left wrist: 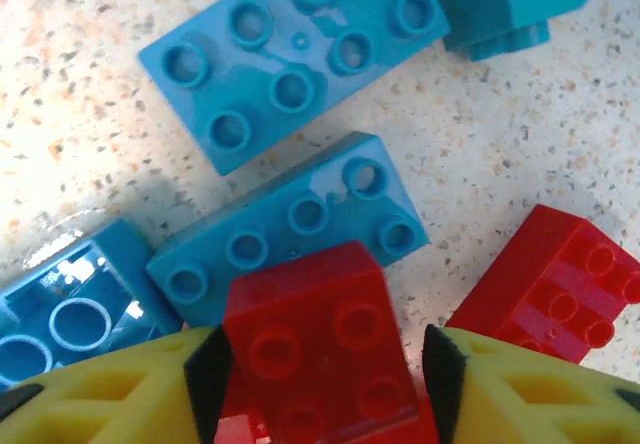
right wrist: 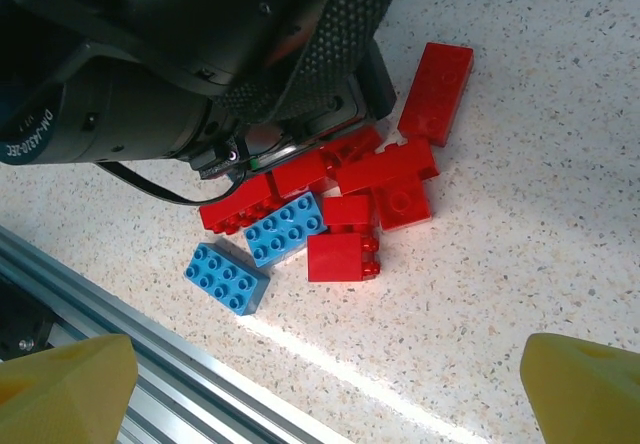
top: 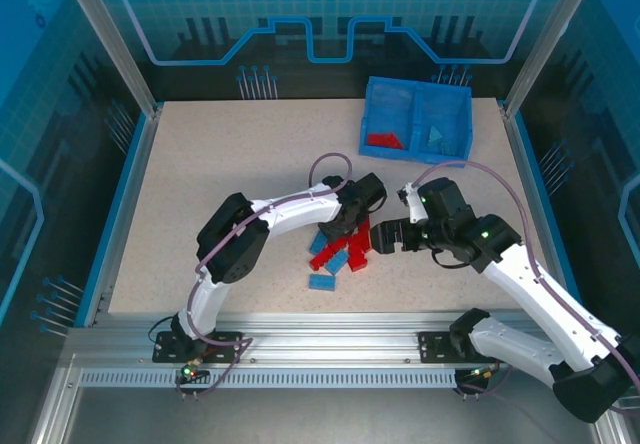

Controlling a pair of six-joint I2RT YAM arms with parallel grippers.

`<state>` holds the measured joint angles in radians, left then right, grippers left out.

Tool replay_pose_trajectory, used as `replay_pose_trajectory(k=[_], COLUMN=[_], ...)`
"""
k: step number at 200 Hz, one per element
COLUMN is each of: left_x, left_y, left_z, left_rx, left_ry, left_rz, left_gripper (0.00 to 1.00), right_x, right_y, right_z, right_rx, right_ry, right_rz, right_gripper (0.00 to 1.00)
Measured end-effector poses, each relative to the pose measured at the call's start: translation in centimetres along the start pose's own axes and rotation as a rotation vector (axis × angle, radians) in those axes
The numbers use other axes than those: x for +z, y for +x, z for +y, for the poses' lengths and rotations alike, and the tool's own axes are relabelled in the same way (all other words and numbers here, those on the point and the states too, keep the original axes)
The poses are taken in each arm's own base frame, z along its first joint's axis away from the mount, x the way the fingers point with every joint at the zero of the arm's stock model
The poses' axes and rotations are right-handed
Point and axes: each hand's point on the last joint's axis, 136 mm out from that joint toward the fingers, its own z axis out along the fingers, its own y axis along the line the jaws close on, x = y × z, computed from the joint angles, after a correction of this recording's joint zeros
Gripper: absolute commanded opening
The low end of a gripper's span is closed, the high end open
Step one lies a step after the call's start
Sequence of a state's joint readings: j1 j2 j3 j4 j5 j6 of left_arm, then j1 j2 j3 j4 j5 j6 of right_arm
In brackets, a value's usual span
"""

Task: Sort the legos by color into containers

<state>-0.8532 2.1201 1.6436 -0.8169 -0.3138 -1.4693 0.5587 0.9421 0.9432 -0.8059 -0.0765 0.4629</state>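
My left claw (left wrist: 320,379) is down in the lego pile (top: 335,256) mid-table (top: 220,164), pads closing on a red brick (left wrist: 310,334). Blue bricks (left wrist: 290,54) lie just beside it. My right claw (right wrist: 320,384) is spread wide, holding nothing, just right of the pile. Bin (top: 369,109) sits far right: reds (top: 383,141) in the left compartment, blues (top: 436,136) in the right.

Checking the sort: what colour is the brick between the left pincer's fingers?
The brick is red, clearest in the left wrist view.
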Motion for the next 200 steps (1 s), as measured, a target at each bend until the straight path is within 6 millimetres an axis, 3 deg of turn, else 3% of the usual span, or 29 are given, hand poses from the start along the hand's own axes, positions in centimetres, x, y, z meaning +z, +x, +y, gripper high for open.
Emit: replay_pose_trajectory(k=[31, 59, 84, 120, 145, 173, 200], left_x=[0.0, -0.4, -3.1, -9.9, -12.1, -11.5, -8.4], left_y=[0.0, -0.3, -1.4, -3.0, -4.1, -5.2, -6.5], left_z=[0.2, 0.0, -1.3, -7.8, -12.8, -18.7, -22.5], left_rx=[0.013, 0.046, 0.144, 0.368, 0.535, 0.662, 0.741], left_ry=[-0.006, 0.007, 0.094, 0.409, 0.550, 0.637, 0.657], left_rz=[-0.002, -0.016, -0.069, -0.194, -0.331, -0.477, -0.586], left_gripper=[0.36, 0.32, 0.32, 0.28, 0.25, 0.25, 0.24], right_x=[-0.3, -0.3, -0.6, -1.9, -2.8, -3.3, -3.8], right_y=[0.0, -0.1, -0.2, -1.2, -1.6, -1.7, -1.8], right_z=[-0.2, -0.2, -0.4, -0.6, -0.7, -0.7, -0.7], right_rx=[-0.001, -0.001, 0.003, 0.021, 0.033, 0.040, 0.043], right_ry=[0.009, 0.014, 0.023, 0.037, 0.040, 0.038, 0.041], right_rz=[-0.010, -0.013, -0.030, -0.112, -0.156, -0.178, -0.196], right_gripper=[1.00, 1.00, 1.00, 1.00, 1.00, 1.00, 1.00])
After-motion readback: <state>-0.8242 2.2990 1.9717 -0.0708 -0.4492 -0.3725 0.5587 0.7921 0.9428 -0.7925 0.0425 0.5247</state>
